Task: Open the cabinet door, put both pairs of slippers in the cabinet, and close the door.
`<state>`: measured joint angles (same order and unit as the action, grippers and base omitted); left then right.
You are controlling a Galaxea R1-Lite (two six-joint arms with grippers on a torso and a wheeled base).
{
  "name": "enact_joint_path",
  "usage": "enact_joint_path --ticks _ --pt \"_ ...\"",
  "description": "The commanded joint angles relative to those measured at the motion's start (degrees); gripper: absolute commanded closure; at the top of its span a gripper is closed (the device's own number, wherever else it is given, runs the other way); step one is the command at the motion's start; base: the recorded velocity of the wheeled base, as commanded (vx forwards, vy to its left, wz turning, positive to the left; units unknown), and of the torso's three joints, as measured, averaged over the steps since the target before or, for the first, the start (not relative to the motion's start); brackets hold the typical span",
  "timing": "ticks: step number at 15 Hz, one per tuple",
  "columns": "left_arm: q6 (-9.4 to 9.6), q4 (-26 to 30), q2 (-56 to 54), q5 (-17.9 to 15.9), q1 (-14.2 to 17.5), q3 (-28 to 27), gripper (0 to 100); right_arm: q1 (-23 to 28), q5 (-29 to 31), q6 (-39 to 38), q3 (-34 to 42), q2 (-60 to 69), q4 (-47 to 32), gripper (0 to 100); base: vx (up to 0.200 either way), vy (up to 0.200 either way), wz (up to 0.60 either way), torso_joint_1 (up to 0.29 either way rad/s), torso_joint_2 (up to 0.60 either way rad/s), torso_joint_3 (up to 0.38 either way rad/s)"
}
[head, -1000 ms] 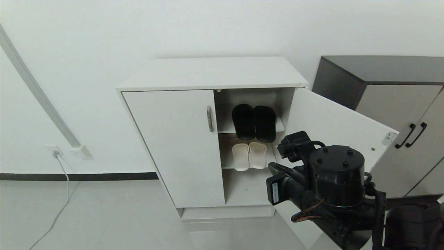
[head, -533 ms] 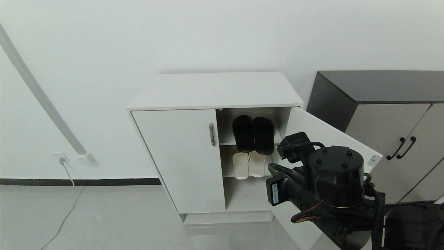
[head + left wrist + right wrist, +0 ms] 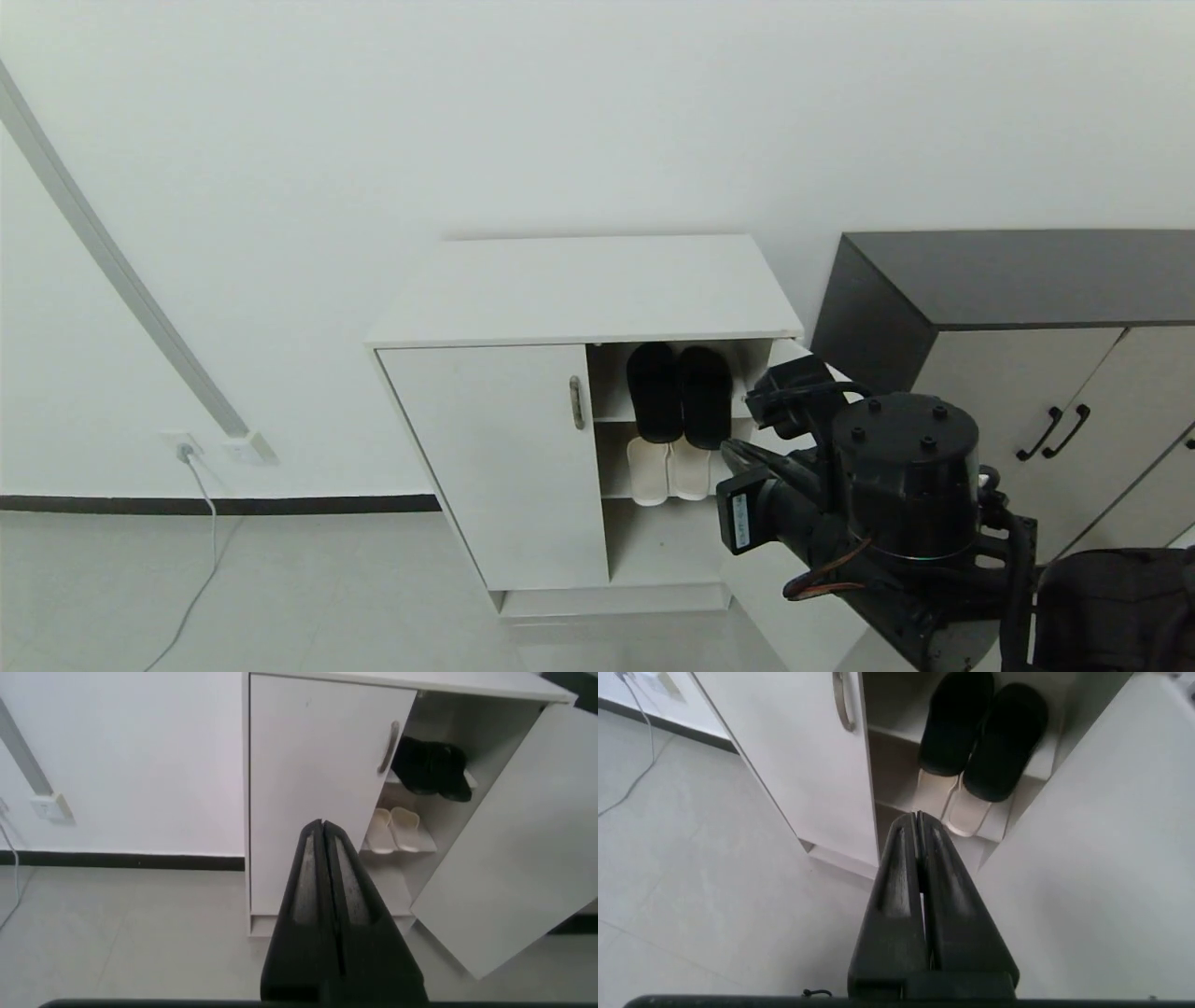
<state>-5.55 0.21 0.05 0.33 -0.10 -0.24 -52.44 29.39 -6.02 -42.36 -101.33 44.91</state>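
Head view, L to R. Lower left: wall socket (image 3: 182, 446) w/ cable dropping to the floor. Centre: white cabinet (image 3: 597, 289). Its closed door (image 3: 495, 467) has a handle (image 3: 576, 402) on the edge next to the open bay. Right of the handle, inside the bay: black slippers (image 3: 677, 392) on the upper shelf and white slippers (image 3: 656, 469) on the shelf below. Each pair sits side by side, long axes front-to-back. Both pairs are in, so I judge only the door closing is left. Open door (image 3: 505, 859) is hinged on the cabinet's right side and swung out toward the robot, inner face toward the bay. In head view it is mostly hidden behind the right arm. Far right: dark cabinet (image 3: 1008, 280). Left gripper (image 3: 322, 829) has its jaws pressed together, empty, and faces the closed door, w/ the open door well off to one side. Right gripper (image 3: 918, 821) also has its jaws together, empty. It points into the bay toward the slippers, w/ the open door just beside it. Key relation: right arm is nearer, but it is on the door's inner-face side. It prob. needs to get round the free edge to push the door shut.
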Motion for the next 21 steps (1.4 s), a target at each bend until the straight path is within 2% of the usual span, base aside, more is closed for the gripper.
enact_joint_path --ticks 1,4,11,17,21 --pt "0.01 0.06 0.04 0.02 0.01 -0.02 100 0.06 -0.04 0.05 0.0 -0.1 0.0 100 0.0 0.0 0.0 0.276 -0.63 -0.344" --pt "0.01 -0.03 0.04 0.02 0.01 -0.02 100 0.06 -0.04 0.13 0.09 -0.19 -0.09 100 0.0 0.0 0.0 0.186 -0.41 -0.216" --pt "0.01 0.06 0.04 0.02 0.01 -0.02 100 0.06 -0.12 0.13 1.05 -0.19 0.0 100 0.0 0.0 0.0 0.005 -0.01 -0.006" --pt "0.01 0.06 0.04 0.02 0.01 -0.02 100 0.06 -0.39 0.13 1.05 -0.27 0.0 100 0.0 0.0 -0.6 0.004 0.0 -0.002" --pt "0.01 0.06 0.04 0.02 0.01 -0.02 100 0.68 -0.39 0.13 0.97 -1.06 0.09 100 0.0 0.0 0.0 0.0 0.0 0.0"
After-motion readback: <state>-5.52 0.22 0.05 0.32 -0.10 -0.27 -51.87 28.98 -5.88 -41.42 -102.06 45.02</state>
